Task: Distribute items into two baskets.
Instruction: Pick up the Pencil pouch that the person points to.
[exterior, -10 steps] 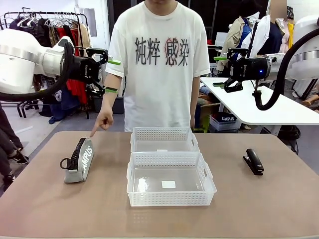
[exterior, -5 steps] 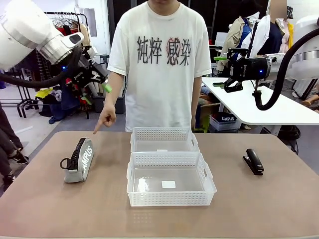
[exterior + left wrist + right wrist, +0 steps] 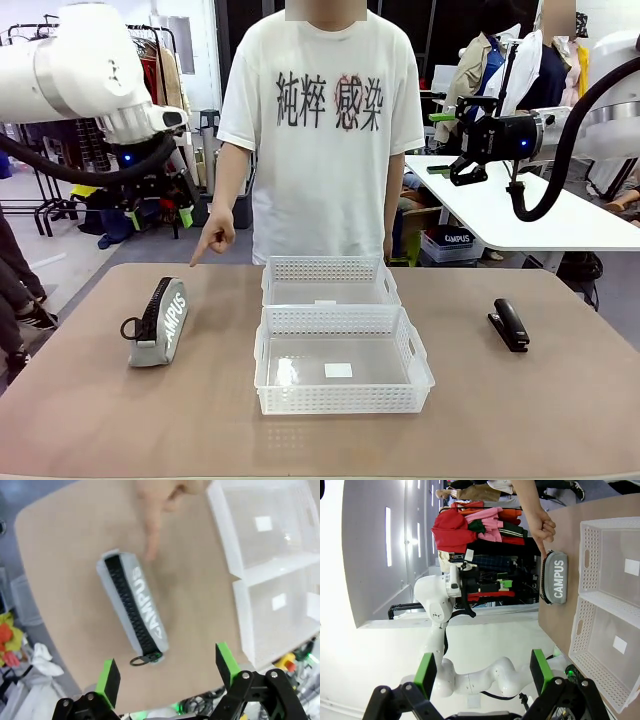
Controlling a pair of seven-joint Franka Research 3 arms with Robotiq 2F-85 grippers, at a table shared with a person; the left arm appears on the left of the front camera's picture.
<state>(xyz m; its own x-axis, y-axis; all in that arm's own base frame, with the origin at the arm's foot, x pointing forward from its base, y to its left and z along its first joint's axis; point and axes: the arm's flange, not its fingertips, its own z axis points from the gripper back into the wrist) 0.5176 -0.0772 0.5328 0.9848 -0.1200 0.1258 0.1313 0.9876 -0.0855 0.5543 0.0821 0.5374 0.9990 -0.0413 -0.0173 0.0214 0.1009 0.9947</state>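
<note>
Pouch lies on the left part of the table. Its long side runs away from the robot, black zip up and leftwards, "CAMPUS" print facing right. It sits near the left table edge with a bare strip of table between.

Stapler is on the right part, lying flat, near the right edge and well apart from both baskets.

Near basket and far basket stand in the table middle with their long rims touching. Both are empty except for a small white label on each floor.

There is bare table between pouch and baskets, between baskets and stapler, and a wide free strip along the robot-side edge.

Person's hand is over the far left of the table, index finger pointing down at the pouch's far end. The fingertip is just beside the pouch (contact cannot be told).

Left gripper is high above the table's left part, fingers pointing down and spread wide, holding nothing. In the left wrist view the pouch lies between and beyond the green pads, far below.

Right gripper is high above the table's right part. Its fingers point towards the person, wide apart and empty, with clear air under it down to the stapler side.
</note>
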